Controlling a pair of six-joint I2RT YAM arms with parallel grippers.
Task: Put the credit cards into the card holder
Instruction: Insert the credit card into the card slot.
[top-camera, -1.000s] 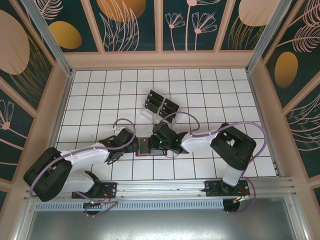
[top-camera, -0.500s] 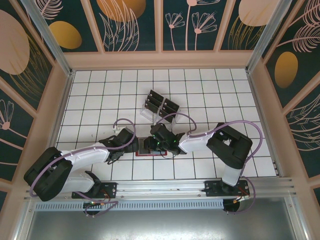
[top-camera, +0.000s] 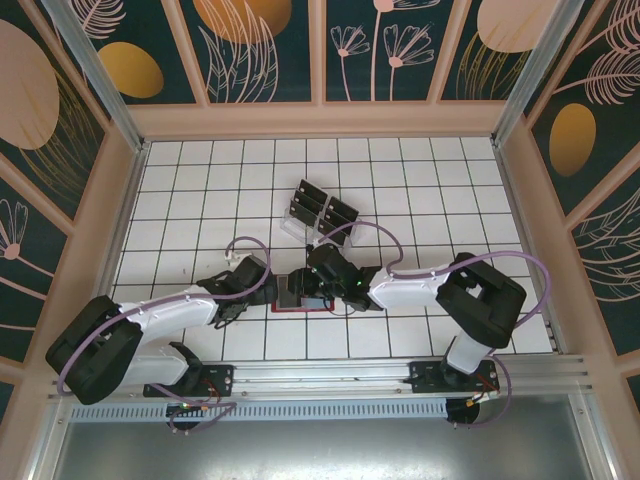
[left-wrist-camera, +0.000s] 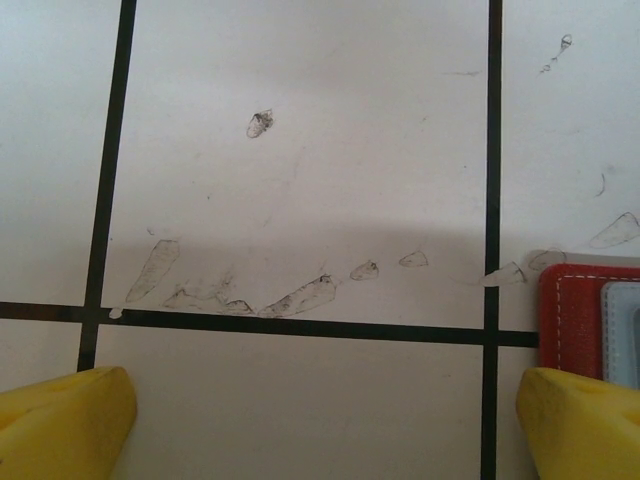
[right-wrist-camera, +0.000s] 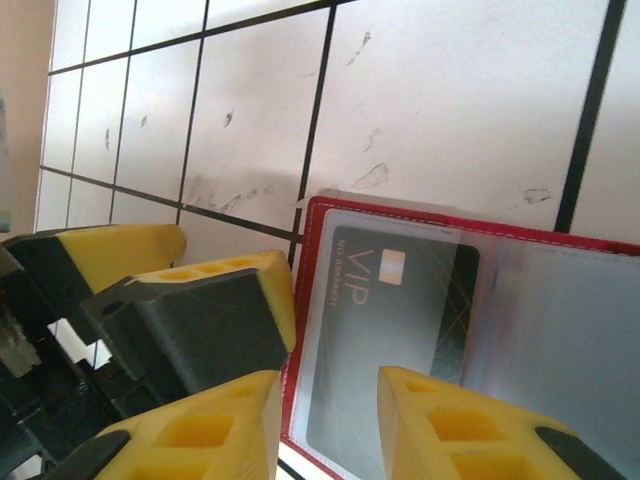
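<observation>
Top view: one red card holder (top-camera: 290, 295) open on the worktop (top-camera: 200, 200), lower centre, one clear rack (top-camera: 297, 226) of dark cards (top-camera: 326, 206) above it; left wrist: two left fingers (left-wrist-camera: 70, 420) spread wide, empty, holder's corner at right edge; right wrist: one credit card (right-wrist-camera: 400, 310) inside the holder's pocket, two right fingers (right-wrist-camera: 460, 420) parted, gripping nothing.

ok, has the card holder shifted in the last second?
No. In the top view the card holder sits on the same grid squares of the table, same gap to the clear rack.
</observation>
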